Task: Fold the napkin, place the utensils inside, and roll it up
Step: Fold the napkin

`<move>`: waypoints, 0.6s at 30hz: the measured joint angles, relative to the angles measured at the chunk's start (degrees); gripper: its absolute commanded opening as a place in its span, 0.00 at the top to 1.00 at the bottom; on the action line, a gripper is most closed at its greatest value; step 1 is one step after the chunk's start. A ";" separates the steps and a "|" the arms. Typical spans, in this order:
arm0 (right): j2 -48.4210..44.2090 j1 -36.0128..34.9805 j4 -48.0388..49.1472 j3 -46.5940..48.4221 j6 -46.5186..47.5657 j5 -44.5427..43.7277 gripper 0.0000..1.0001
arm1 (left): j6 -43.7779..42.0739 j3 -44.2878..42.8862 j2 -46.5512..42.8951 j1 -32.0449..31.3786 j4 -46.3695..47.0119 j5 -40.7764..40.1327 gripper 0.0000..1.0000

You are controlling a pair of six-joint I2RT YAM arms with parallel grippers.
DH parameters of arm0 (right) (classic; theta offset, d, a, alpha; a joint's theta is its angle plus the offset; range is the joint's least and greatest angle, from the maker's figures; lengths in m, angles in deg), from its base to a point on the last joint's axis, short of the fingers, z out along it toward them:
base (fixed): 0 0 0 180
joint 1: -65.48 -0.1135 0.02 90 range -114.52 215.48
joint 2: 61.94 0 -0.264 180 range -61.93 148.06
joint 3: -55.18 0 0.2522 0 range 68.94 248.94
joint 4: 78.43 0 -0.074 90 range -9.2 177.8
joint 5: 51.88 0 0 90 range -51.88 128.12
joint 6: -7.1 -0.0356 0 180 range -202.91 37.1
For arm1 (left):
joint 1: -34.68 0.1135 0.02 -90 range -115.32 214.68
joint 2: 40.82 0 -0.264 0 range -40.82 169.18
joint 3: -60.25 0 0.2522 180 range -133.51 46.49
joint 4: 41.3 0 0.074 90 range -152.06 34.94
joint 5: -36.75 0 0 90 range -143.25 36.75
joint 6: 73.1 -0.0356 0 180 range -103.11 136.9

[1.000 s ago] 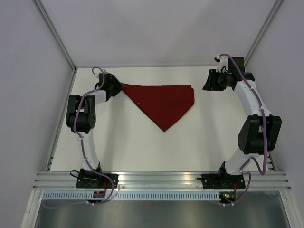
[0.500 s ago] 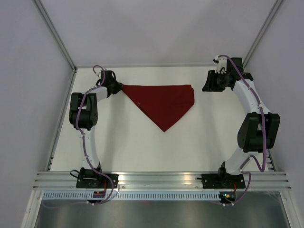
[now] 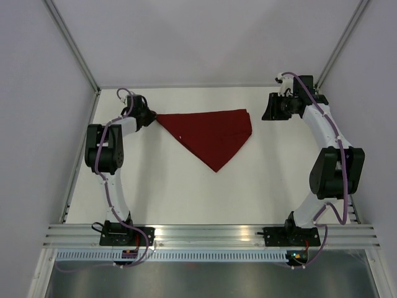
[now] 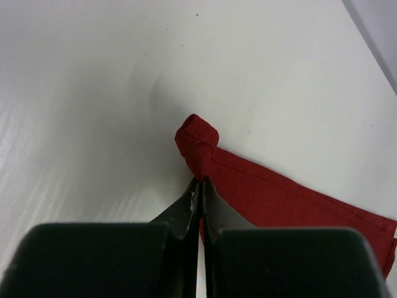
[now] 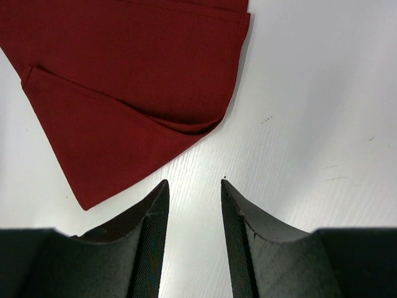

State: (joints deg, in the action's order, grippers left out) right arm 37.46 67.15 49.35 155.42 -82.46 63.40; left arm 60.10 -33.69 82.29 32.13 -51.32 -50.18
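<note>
Pinching the napkin (image 3: 211, 136) corner, left gripper (image 4: 200, 181) has dragged it leftward — right gripper (image 5: 192, 184) spread.

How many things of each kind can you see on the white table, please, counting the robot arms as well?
Dark red folded cloth napkin: 1
White-and-black robot arms: 2, the left arm and the right arm
Total: 3

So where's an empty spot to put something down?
The table between the cloth and the arm bases is bare. Crowded along the far side: left gripper pinches a cloth corner, right gripper open beside it.
</note>
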 measured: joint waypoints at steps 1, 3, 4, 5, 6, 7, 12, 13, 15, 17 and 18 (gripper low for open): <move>0.00 -0.24 -0.11 0.00 0.22 0.02 0.55 | 0.00 1.55 -1.31 0.31 0.57 0.09 0.98; 0.00 -0.76 -0.17 0.00 0.42 0.11 0.55 | -0.02 4.37 -3.80 1.01 2.67 0.72 0.98; 0.00 -0.83 -0.15 0.00 0.44 0.13 0.55 | -0.07 5.51 -4.92 1.33 4.00 1.62 0.98; 0.00 -1.05 -0.17 0.00 0.55 0.13 0.55 | -0.13 6.49 -5.90 1.57 5.33 2.67 0.98; 0.00 -1.36 -0.17 0.00 0.66 0.11 0.55 | -0.28 7.48 -6.84 1.81 6.99 3.93 0.98; 0.00 -1.77 -0.20 0.00 0.79 0.07 0.55 | -0.46 8.33 -7.63 1.97 8.96 5.66 0.98; 0.26 -3.82 -0.20 0.02 1.11 -0.31 0.55 | -0.90 11.63 -9.22 1.40 20.39 18.43 0.98; 0.42 -4.20 -0.20 0.02 1.27 -0.33 0.55 | -1.03 12.22 -9.27 0.87 22.27 20.98 0.98; 0.74 -4.90 -0.20 0.02 1.33 -0.55 0.56 | -1.42 13.46 -9.27 -0.52 25.42 25.90 0.98; 0.98 -5.49 -0.24 0.02 1.42 -0.79 0.56 | -2.25 14.84 -9.27 -2.62 28.04 31.10 0.98; 1.01 -5.66 -0.31 0.02 1.46 -0.90 0.55 | -2.82 15.58 -9.29 -4.04 28.92 33.44 0.98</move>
State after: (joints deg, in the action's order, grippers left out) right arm 38.46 61.49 49.04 155.44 -80.99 62.50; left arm 57.28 -18.11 73.00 28.09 -22.40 -16.74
